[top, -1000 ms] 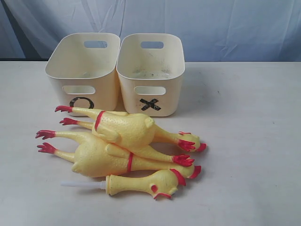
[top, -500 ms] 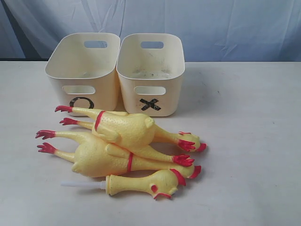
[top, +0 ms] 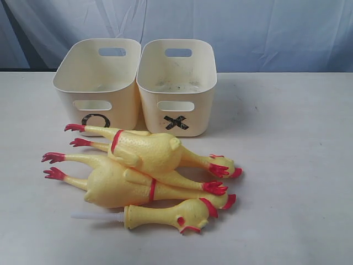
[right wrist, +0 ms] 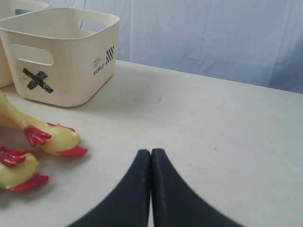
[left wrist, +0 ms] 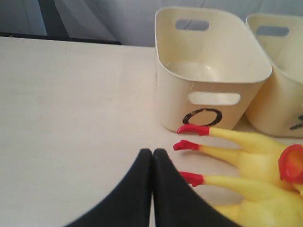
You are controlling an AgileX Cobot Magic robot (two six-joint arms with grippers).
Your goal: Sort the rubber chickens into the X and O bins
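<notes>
1. Pressing tip to tip, black fingers together, nothing held: left end effector (left wrist: 152,152). It sits on the side of the O bin away from the X bin, low over the worktop, near red chicken feet.
2. Right end effector (right wrist: 151,152): fingers likewise together, nothing held. It is over bare worktop and looks toward the X bin's marked wall, with chicken feet and a comb off to one side.
3. Long chickens (top: 146,154), three: yellow, with red feet and combs, but the top one has no head. They lie overlapped in one heap on the worktop, near the marked wall of the X bin but not touching it. Some feet point past the O bin, others the opposite way.
4. Short chicken (top: 165,215), one: legless, with a white stick (top: 94,217) at its tail end. It lies along the edge of the heap farthest from the X bin, just beside the lowest long chicken.
5. X bin (top: 193,116): cream tub, slot handles, no chicken inside.
6. O bin (top: 124,110): alike, side by side against the X bin, no chicken inside.
7. Worktop (top: 287,165): pale.
8. Step in hand, as judged: sorting not yet begun, and neither arm is committed to a chicken.
9. Next move, as judged: part the fingers, then descend on one body. The short chicken lies clear of the overlap and looks the easiest first pick. The heaped ones may drag their neighbours.
</notes>
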